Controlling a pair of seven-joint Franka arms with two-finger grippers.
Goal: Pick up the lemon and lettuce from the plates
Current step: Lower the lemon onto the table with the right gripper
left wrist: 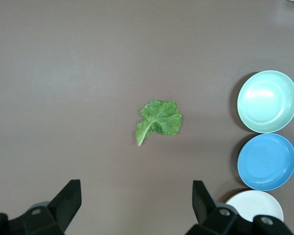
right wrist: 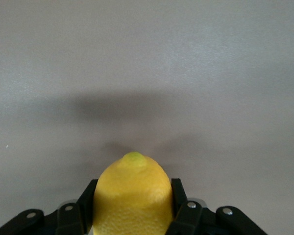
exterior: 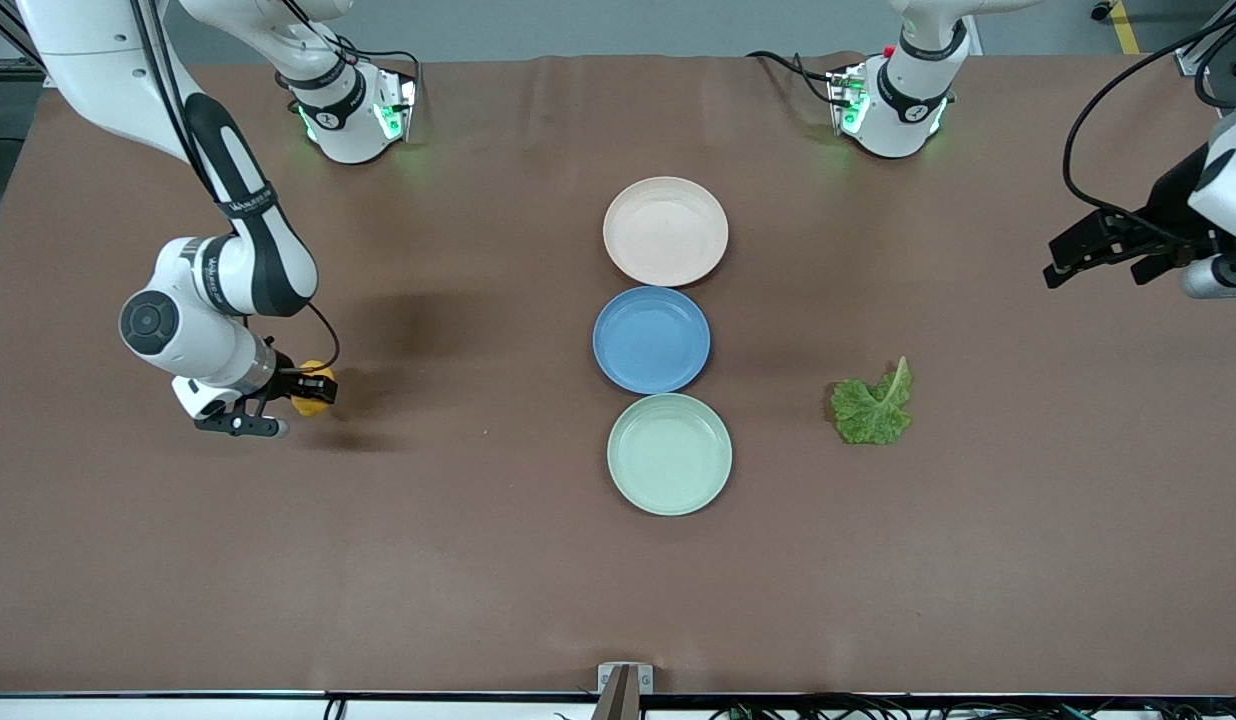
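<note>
- Here, our right gripper [exterior: 296, 392] is closed on the lemon [exterior: 313, 388], low over bare table toward the right arm's end, well apart from the plates; in the right wrist view the fingers [right wrist: 182, 210] press the fruit's two sides.
- We see all three plates in a row at the table's middle, with nothing on them: the beige plate [exterior: 665, 231] farthest from the front camera, the blue plate [exterior: 651, 339] next, the green plate [exterior: 669, 454] nearest.
- The lettuce [exterior: 874, 405] lies flat on the table [exterior: 478, 560] toward the left arm's end, beside the green and blue plates but apart from them.
- Our left gripper [left wrist: 134, 208] hangs wide open and holds nothing, high over the table's edge at the left arm's end.
- We judge both items are already off the plates, and only the lemon's release is left.
- The risk we see is rolling: the lemon is smooth and oval, so if the fingers open while it is above the surface, it may drop and roll away.
- We also watch the grip itself: the fingers hold the fruit around its middle, but a quick swing could still let it slip out.
</note>
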